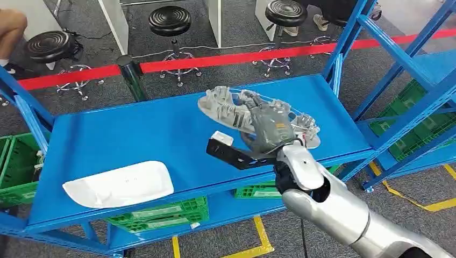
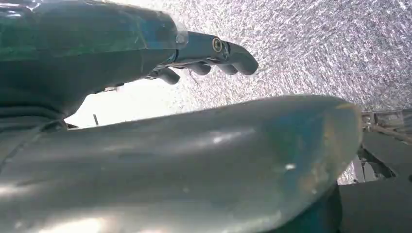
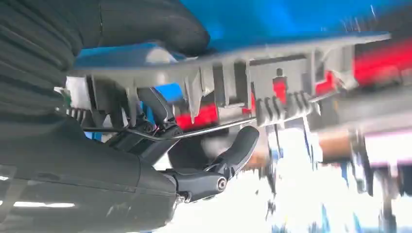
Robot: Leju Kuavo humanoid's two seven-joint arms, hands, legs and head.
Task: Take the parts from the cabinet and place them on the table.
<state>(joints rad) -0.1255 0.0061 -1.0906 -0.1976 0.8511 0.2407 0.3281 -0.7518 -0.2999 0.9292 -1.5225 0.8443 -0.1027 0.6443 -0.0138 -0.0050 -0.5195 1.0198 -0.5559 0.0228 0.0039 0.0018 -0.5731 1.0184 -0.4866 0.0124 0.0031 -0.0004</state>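
While it hovers over the blue shelf (image 1: pixel 161 129), a grey ribbed part (image 1: pixel 236 110) is grasped by the right hand (image 1: pixel 269 126). A white part (image 1: pixel 121 184) is seen near the shelf's front edge. The left hand's (image 2: pixel 204 58) fingers are open and hold nothing.

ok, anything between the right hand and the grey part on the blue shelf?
No. The right hand is already on the grey part, with the thumb on one face and a finger under the ribbed side. Nothing visible sits between them. The white part lies apart, further along the shelf.
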